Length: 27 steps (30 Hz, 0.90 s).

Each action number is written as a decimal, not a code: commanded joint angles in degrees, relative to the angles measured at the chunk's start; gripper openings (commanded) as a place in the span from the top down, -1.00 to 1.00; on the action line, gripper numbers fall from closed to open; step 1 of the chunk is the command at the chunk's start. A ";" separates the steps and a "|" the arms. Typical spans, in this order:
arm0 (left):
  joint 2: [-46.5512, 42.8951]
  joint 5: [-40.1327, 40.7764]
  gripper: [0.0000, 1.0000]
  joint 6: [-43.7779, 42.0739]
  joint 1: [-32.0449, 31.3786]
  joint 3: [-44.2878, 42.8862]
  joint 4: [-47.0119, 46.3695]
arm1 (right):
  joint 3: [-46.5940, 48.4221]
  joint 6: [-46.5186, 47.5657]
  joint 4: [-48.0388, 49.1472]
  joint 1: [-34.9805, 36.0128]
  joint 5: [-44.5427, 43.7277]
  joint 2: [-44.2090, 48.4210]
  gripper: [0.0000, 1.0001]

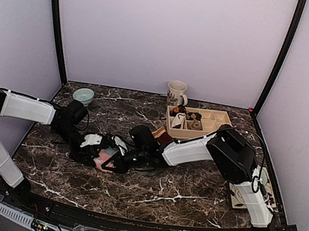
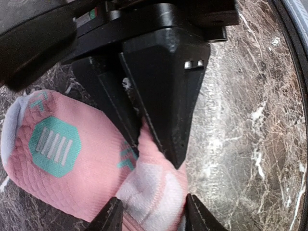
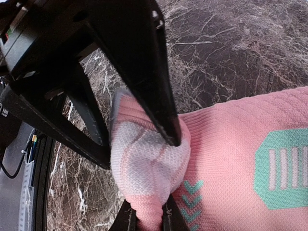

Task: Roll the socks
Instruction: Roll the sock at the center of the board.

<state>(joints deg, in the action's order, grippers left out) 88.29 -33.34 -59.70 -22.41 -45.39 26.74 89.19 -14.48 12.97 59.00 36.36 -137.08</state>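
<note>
The pink sock (image 1: 102, 163) lies left of the table's middle, and both grippers meet over it. It has teal marks and a pale patch at its folded end (image 2: 154, 187). In the left wrist view my left gripper (image 2: 156, 217) straddles that folded end, and the fabric fills the gap and touches both fingers. The right gripper's fingers (image 2: 168, 96) press into the same fold from above. My right gripper (image 3: 150, 219) is shut, pinching the sock's (image 3: 231, 159) bunched end. The tan sock (image 1: 160, 134) with its dark-red cuff shows partly behind the right arm.
A wooden compartment tray (image 1: 225, 117) with small rolled bundles stands at the back right, with a mug (image 1: 176, 92) behind it. There is a pale green bowl (image 1: 83, 95) at the back left. A printed card (image 1: 248, 196) lies by the right arm's base.
</note>
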 commanded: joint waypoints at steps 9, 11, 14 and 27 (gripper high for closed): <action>11.66 0.08 0.87 1.69 -0.34 -6.17 4.43 | -15.92 -7.94 14.82 -0.99 -3.07 0.97 -0.71; 14.42 -0.67 0.91 1.66 -0.24 -8.65 8.14 | -18.42 -8.65 19.88 -1.04 -5.15 2.85 -0.98; 18.38 -2.69 0.95 0.50 -0.21 -12.33 14.59 | -22.01 -7.96 25.34 -1.00 -10.21 7.23 -0.99; 20.74 -4.92 0.98 -0.25 0.27 -14.58 19.74 | -33.66 14.98 24.91 3.48 -63.85 29.74 -0.99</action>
<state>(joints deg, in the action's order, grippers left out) 107.31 -43.05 -59.57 -21.76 -62.11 41.98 55.55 -9.47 37.23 62.28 -8.25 -110.72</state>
